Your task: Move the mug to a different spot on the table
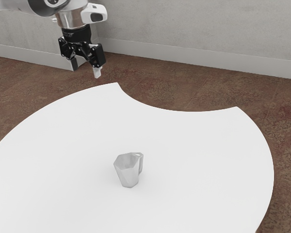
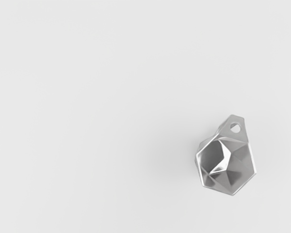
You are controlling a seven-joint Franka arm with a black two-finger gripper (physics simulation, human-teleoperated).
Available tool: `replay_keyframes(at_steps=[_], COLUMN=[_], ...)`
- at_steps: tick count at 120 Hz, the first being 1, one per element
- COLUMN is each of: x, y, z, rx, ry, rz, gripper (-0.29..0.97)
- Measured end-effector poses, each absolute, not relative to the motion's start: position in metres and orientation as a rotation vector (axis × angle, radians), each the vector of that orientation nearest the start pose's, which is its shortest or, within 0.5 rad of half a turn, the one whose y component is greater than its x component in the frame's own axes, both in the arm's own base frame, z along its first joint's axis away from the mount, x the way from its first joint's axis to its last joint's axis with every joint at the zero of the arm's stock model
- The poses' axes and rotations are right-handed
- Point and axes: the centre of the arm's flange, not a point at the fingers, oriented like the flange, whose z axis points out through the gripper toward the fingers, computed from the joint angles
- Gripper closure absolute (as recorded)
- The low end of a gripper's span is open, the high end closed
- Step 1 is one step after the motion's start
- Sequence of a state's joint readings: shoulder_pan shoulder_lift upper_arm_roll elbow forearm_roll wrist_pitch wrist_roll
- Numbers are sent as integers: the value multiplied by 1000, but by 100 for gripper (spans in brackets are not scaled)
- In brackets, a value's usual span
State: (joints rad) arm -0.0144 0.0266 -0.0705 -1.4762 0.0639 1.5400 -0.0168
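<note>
At the upper left of the exterior view, my hand (image 1: 85, 67) hangs released and empty. Well apart, down and rightward near the frame's centre, the mug (image 1: 128, 169) stands upright on the worktop (image 1: 199, 145), its handle facing right.

a: how many mugs do you count?
b: one mug (image 1: 129, 169), grey and faceted, with one handle (image 1: 140, 161).
a: and what carries it?
b: one bench (image 1: 208, 160), white and rounded.
a: how many arms?
b: one arm (image 1: 63, 9), ending in one black end effector (image 1: 86, 68) with two fingers (image 1: 96, 72).
a: and from the hand camera?
b: one mug, one handle with one hole through it.
</note>
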Motion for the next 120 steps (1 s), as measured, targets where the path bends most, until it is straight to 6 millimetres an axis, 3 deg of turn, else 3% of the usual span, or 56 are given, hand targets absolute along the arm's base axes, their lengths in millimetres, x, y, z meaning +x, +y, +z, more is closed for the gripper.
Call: replay_keyframes(at_steps=[58,70,86,101,120], x=[561,561,555,563,586], y=[-33,-46,-78,-100,-87], z=[656,647,641,614,568], rx=[-3086,-3085,-3077,-3068,-3052], ry=[79,114,204,266,240], rz=[-77,-26,27,117,241], gripper=[0,0,0,0,0])
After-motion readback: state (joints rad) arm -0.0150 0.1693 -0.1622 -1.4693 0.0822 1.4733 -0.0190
